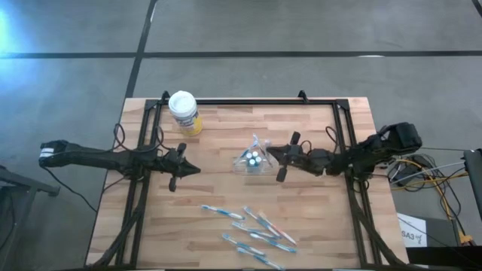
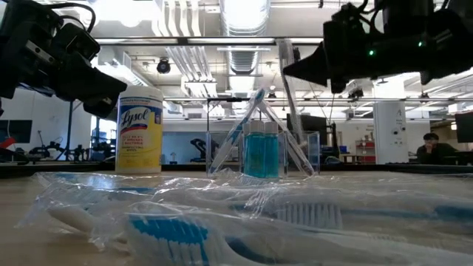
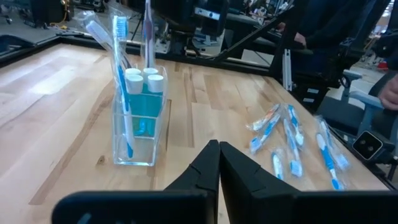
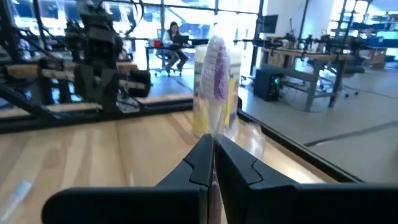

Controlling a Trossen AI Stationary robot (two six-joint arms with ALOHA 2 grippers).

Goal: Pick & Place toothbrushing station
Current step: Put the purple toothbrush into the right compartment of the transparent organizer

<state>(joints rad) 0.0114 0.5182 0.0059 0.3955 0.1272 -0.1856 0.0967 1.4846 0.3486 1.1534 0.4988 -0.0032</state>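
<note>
Left gripper (image 1: 194,170) hovers over the wood table (image 1: 226,135) left of centre, fingers pressed together, nothing between them; own wrist view shows the closed tips (image 3: 217,163) aimed toward the holder. Right gripper (image 1: 273,154) sits just right of the clear holder (image 1: 253,160) at mid-table, fingers squeezed shut on a wrapped toothbrush (image 4: 216,81) with purple bristles that stands up out of the fingertips in its wrist view. Holder is a small clear box (image 3: 140,124) with white-capped blue tubes (image 3: 144,79) inside and a couple of brushes (image 3: 119,37) leaning upright in it; low view shows it as a clear box with blue contents (image 2: 261,151) and brushes crossing above. Loose blue-and-white toothbrushes (image 1: 252,229) in clear wrap lie scattered on the near part of the table, well apart from both grippers; some fill the low view foreground (image 2: 222,229). Yellow Lysol canister (image 1: 184,113) with white lid stands at the far left of the table, upright, untouched. A person (image 2: 432,148) sits far off in the room behind.
</note>
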